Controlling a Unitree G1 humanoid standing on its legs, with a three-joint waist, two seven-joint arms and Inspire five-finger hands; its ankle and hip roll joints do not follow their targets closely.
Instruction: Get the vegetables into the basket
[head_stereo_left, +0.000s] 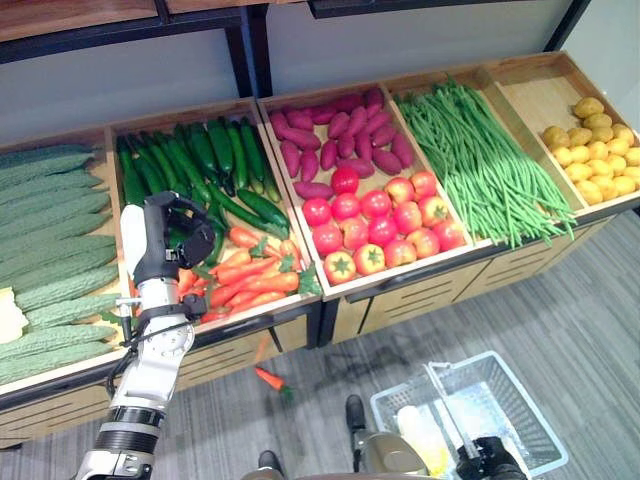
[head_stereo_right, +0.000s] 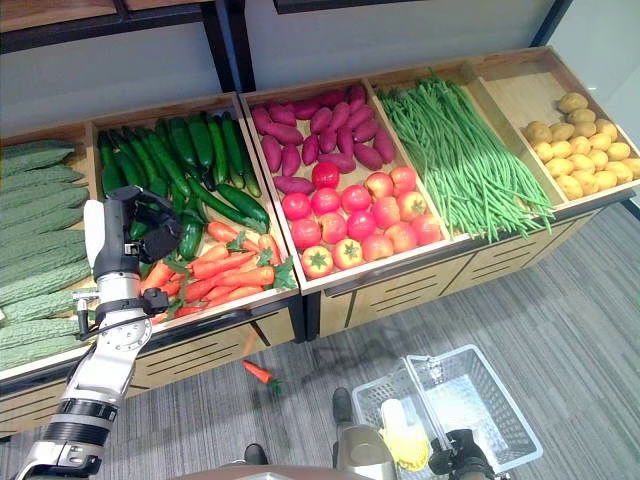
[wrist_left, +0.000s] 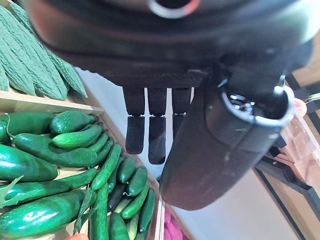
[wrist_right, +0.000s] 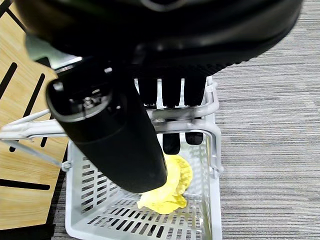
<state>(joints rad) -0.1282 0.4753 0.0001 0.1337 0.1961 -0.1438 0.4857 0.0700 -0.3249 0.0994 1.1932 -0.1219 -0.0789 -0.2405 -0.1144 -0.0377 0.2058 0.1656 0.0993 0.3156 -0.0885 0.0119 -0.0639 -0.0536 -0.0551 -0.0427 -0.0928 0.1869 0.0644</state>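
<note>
1. The left hand (head_stereo_left: 175, 232) is being held above the crate (head_stereo_left: 285, 310) of cucumbers (head_stereo_left: 205, 160) and carrots (head_stereo_left: 245, 280), near its left edge, fingers relaxed and holding nothing.
2. The basket (head_stereo_left: 520, 420) is being gripped on the floor by the right hand (wrist_right: 172, 95), fingers curled round its handle (wrist_right: 192, 114); something yellow (wrist_right: 172, 187) is lying inside.
3. One vegetable should be singled out and enclosed fully before lifting; a carrot (head_stereo_left: 270, 379) is lying on the floor.
</note>
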